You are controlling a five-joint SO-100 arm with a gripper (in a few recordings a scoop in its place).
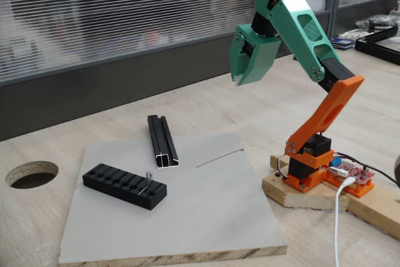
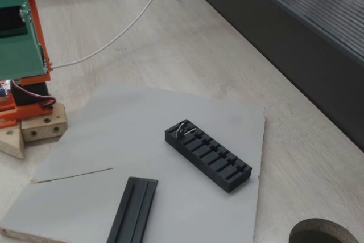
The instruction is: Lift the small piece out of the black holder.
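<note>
While the green and orange arm is held raised and folded above the right half of the scene, its gripper is seen hanging high over the table, well apart from everything on the board; nothing is gripped between the fingers, which point downward, but whether they are parted or closed cannot be told from this angle. The black holder is found lying on the grey board, toward its near left part in a fixed view, with its long axis running from far left to near right. The small piece is seated in a slot close to the holder's right end in that view, one leg standing upright and the other resting across the holder's top. In a fixed view from the opposite side, the same holder is seen near the board's middle, and the small piece is noted at its far left end, still in its slot. The black rail is laid on the board just beyond the holder, apart from it. A round hole is cut in the table at far left. The arm's base is mounted on a wooden block at the right.
</note>
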